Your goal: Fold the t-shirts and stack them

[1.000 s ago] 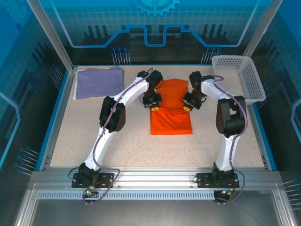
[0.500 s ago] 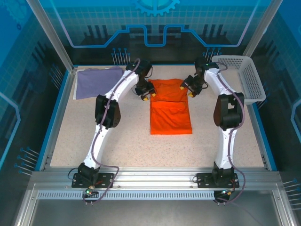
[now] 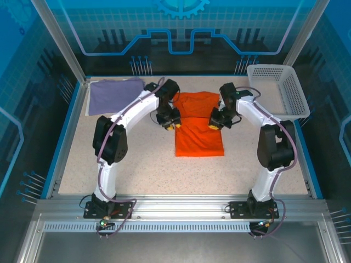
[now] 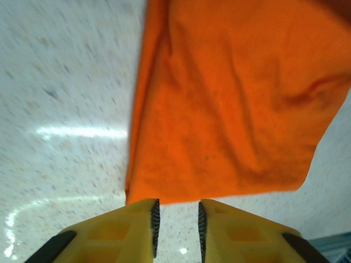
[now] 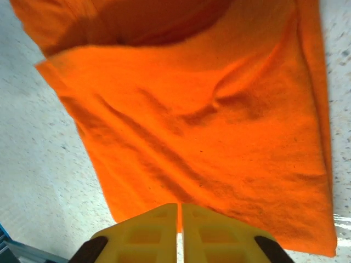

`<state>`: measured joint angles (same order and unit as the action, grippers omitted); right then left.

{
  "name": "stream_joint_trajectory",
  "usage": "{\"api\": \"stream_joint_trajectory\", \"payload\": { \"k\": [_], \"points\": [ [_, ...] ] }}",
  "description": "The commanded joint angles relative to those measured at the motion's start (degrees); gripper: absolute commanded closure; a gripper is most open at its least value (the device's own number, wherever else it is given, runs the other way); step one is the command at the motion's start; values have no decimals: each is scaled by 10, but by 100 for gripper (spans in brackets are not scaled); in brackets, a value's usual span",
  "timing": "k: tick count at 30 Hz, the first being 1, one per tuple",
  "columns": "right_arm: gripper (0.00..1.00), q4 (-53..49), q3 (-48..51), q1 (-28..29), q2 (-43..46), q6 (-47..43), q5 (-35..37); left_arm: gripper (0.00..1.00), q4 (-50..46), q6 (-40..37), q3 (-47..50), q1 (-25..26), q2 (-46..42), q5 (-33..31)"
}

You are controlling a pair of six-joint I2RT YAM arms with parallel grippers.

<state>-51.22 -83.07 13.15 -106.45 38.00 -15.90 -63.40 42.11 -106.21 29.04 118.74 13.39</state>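
Plainly, the weak spot is at the left tool (image 4: 176, 211). Its yellow fingers (image 4: 137, 230) stand a narrow slot apart, and speckled worktop (image 4: 66, 109) shows through the gap. The edge of the orange t-shirt (image 4: 230, 98) runs just across the fingertips and does not sit between them, so I judge that side has no real hold on the cloth. The right tool (image 5: 180, 208) looks different: its fingers are pressed almost together with only a hairline slit, and the tips are over the orange fabric. I cannot tell whether a layer is actually pinched there.

If one side drags while the other slips, the fold would likely skew, leaving a slanted crease, a bunched corner, or the upper layer peeling off the lower one. The right wrist view shows a shadowed pocket where the top layer lifts from the one beneath. A loose pull could open that pocket further.

From above, the two tools flank the shirt at its cross-crease, one at each side edge. The orange t-shirt lies partly folded in the middle of the worktop, and its near half is flat. The lavender t-shirt (image 3: 114, 96) rests folded at the far left corner, well apart, so stacking is not yet done. A white mesh basket (image 3: 290, 93) sits at the far right.
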Motion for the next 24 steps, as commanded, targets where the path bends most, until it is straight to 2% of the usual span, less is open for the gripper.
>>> {"api": "stream_joint_trajectory", "payload": {
  "k": [1, 4, 7, 11, 15, 19, 24],
  "points": [
    [94, 11, 15, -16, -20, -21, -22, 75, 42, 28, 73, 17, -39, 27],
    [89, -24, 42, -27, 12, -44, 3, 70, 67, 58, 143, 32, -62, 24],
    [73, -24, 108, -51, 78, -60, 3, 64, 101, 81, 211, 39, -89, 21],
    [52, -13, 189, -92, 142, -82, -16, 62, 153, 87, 269, 39, -107, 28],
    [40, 2, 248, -120, 167, -97, -35, 62, 189, 81, 290, 39, -93, 42],
    [38, 41, 298, -129, 164, -96, -70, 63, 238, 99, 321, 39, -93, 68],
    [43, 105, 339, -131, 129, -77, -106, 64, 246, 99, 333, 38, -89, 73]
  ]
}}
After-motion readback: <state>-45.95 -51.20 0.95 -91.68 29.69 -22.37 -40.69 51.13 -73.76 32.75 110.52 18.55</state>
